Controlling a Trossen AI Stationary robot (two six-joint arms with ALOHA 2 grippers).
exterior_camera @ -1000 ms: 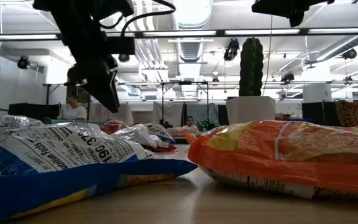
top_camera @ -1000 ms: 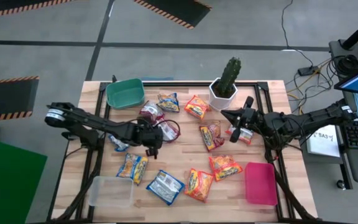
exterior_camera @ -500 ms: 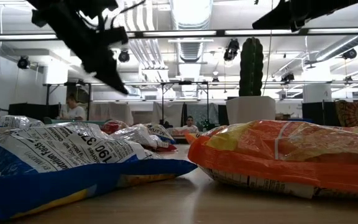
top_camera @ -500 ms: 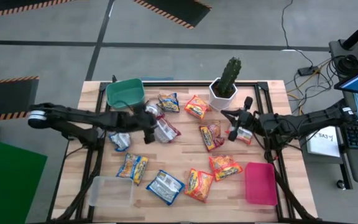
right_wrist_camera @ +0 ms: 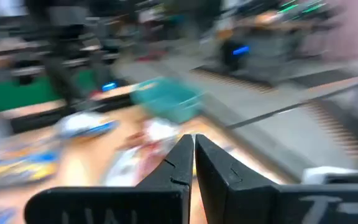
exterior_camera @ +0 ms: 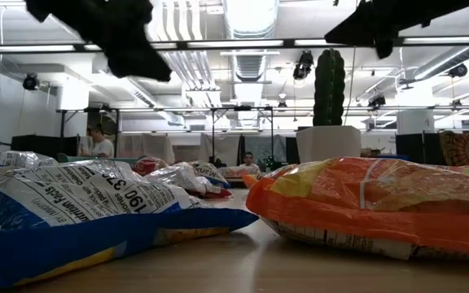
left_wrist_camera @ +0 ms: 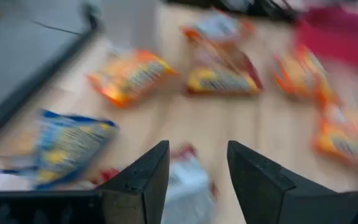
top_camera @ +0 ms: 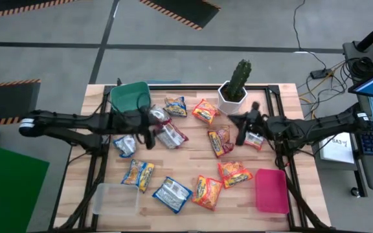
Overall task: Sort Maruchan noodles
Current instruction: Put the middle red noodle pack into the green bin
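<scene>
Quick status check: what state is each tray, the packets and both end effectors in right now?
Green tray: upright, empty.
Clear tray: empty.
Pink tray: empty.
Packets: scattered on table, unsorted.
Left end effector: open, empty, above a red-silver packet.
Right end effector: shut, empty.

Eleven noodle packets (top_camera: pixel 233 173), three trays (top_camera: pixel 271 191), one cactus (top_camera: pixel 240 79), two arms (top_camera: pixel 316 127)

Crinkly glossy plastic packets (top_camera: pixel 171 194), wooden table (top_camera: pixel 186 162)
</scene>
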